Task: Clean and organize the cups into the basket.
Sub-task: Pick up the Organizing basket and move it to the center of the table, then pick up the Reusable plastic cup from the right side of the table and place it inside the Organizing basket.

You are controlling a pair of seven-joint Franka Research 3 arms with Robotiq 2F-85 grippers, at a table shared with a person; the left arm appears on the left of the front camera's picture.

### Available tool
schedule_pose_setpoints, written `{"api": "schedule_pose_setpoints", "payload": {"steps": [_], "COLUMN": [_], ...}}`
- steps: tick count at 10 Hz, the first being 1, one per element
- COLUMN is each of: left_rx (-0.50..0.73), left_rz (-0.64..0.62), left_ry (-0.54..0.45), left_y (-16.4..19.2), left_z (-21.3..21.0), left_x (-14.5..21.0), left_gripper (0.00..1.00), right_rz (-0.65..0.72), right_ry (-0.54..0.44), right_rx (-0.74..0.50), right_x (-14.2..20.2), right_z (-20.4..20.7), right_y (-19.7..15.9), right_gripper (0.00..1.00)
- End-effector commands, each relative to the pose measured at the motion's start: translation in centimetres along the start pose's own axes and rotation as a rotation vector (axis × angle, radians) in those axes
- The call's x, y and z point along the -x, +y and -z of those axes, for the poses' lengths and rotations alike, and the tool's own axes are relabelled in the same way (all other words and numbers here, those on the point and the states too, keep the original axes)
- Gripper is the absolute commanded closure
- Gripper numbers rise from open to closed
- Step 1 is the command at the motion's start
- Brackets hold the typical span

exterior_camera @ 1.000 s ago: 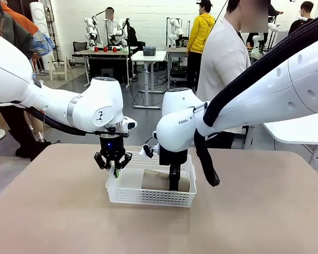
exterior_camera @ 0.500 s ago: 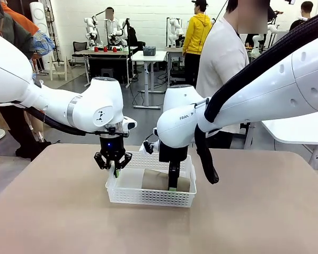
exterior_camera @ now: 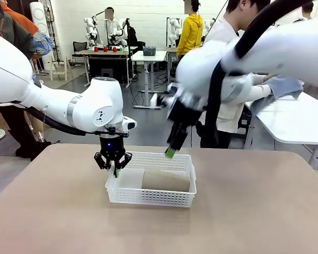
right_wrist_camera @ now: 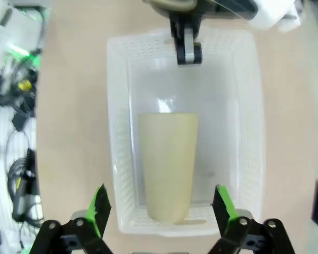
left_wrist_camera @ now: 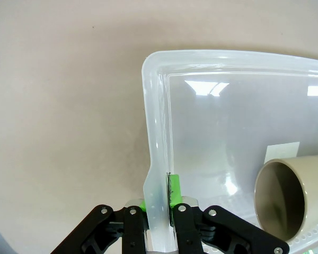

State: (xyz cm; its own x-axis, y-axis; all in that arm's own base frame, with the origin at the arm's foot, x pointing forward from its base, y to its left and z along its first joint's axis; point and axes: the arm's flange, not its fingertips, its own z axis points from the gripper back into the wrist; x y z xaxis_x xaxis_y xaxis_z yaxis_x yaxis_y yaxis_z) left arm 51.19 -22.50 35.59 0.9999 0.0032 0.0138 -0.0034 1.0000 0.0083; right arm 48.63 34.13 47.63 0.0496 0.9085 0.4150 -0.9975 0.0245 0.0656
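The white lattice basket (exterior_camera: 148, 199) sits mid-table. One tan cup (exterior_camera: 166, 180) lies on its side in it, mouth toward the basket's left end. My left gripper (exterior_camera: 113, 165) is shut on the basket's left wall; the left wrist view shows its fingers (left_wrist_camera: 173, 191) pinching the basket's rim (left_wrist_camera: 156, 132), with the cup's open mouth (left_wrist_camera: 286, 198) to the right. My right gripper (exterior_camera: 171, 151) hangs open above the basket's far side, holding nothing. From its wrist view, my right gripper (right_wrist_camera: 161, 205) is spread over the cup (right_wrist_camera: 167, 164) and basket (right_wrist_camera: 116, 106). The other tan cup and the mint green cup are out of view.
A person stands at the far side, holding a blue-grey cloth (exterior_camera: 286, 85) over a white side table (exterior_camera: 291, 124) at the right. The tan tabletop (exterior_camera: 254, 211) is bare around the basket. Cables and gear (right_wrist_camera: 16, 106) lie beyond the table edge in the right wrist view.
My right gripper has risen out of the basket, leaving the tan cup lying there. The left gripper and basket have not moved. The person has turned toward the side table.
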Motion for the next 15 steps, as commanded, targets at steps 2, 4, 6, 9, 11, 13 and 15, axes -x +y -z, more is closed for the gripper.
{"api": "schedule_pose_setpoints", "payload": {"steps": [2, 4, 6, 9, 11, 13, 15], "left_rx": [0.001, 0.001, 0.001, 0.001, 0.001, 0.001, 0.001], "left_rz": [0.000, 0.000, 0.000, 0.000, 0.000, 0.000, 0.000], "left_ry": [-0.003, -0.003, -0.003, -0.003, -0.003, -0.003, -0.003], "left_y": [0.0, 0.0, 0.0, 0.0, 0.0, 0.0, 0.0], "left_z": [-0.2, -0.2, -0.2, -0.2, -0.2, -0.2, -0.2], "left_x": [0.0, 0.0, 0.0, 0.0, 0.0, 0.0, 0.0], "left_gripper": [1.00, 1.00, 1.00, 1.00, 1.00, 1.00, 1.00], "right_rz": [-0.062, -0.138, -0.113, -0.016, 0.008, 0.008, 0.008], "right_ry": [-0.244, -0.459, -0.619, -0.834, -0.860, -0.829, -0.829], "right_rx": [-0.084, -0.087, -0.080, 0.016, 0.066, 0.029, 0.029], "right_x": [12.1, 22.1, 30.7, 37.4, 38.1, 39.1, 39.1], "right_z": [-6.0, -8.0, -7.5, -7.6, -8.1, -8.3, -8.3], "right_y": [2.5, 2.8, 3.1, 4.8, 5.6, 5.0, 5.0], "right_gripper": [0.00, 0.00, 0.00, 0.00, 0.00, 0.00, 0.00]}}
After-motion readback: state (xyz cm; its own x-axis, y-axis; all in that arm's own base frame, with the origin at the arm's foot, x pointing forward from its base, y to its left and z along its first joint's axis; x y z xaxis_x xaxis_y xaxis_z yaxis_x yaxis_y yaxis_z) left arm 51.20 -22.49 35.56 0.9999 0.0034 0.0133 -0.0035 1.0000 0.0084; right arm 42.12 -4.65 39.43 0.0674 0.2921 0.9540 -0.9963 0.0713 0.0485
